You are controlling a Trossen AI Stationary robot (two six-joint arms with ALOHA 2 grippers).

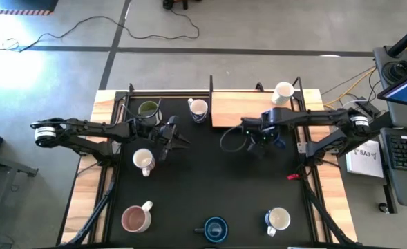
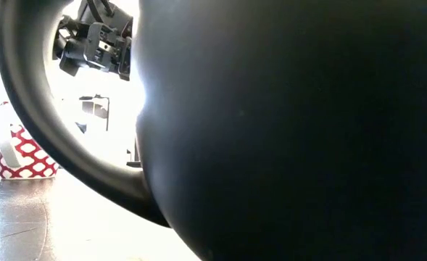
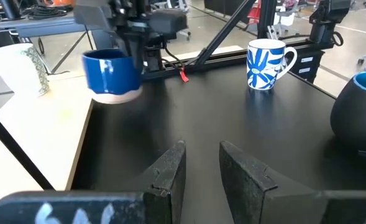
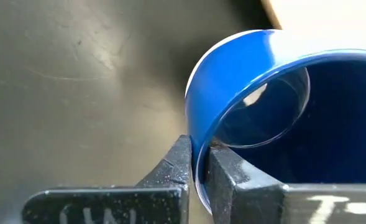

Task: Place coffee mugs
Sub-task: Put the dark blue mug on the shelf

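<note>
The blue mug (image 4: 257,93) is sitting in the right gripper (image 4: 198,168), whose 2 fingers are pinching its thin rim, 1 inside & 1 outside, clamped tight on the wall. In the high view this mug (image 1: 276,140) is hanging under the right arm near the back-right of the black mat (image 1: 210,180), just beside the light wood board (image 1: 234,109); the left wrist view is showing it (image 3: 111,74) lifted off the mat, w/ a pale unglazed foot ring at the bottom. Judging from that, the step in hand is carrying & setting it down: best to be keeping the mug level, lowering straight until the foot is meeting the surface, then letting go w/o dragging; a rim pinch on glossy glaze is likely to pivot, so slow moves are looking wise. The left gripper (image 3: 201,168) is waiting over the mat's left-centre, fingers part open, holding nothing. Materials: glazed ceramic, smooth & shiny, round walls w/ loop handles. Other mugs are standing apart around the mat: a green-inside mug (image 1: 148,109), a blue-patterned white mug (image 1: 198,108), a grey-green-patterned white mug (image 1: 283,91) at the back edge, a white mug (image 1: 143,161), a pink mug (image 1: 135,219), a dark blue mug (image 1: 215,228), & a blue-and-white mug (image 1: 278,220).
</note>
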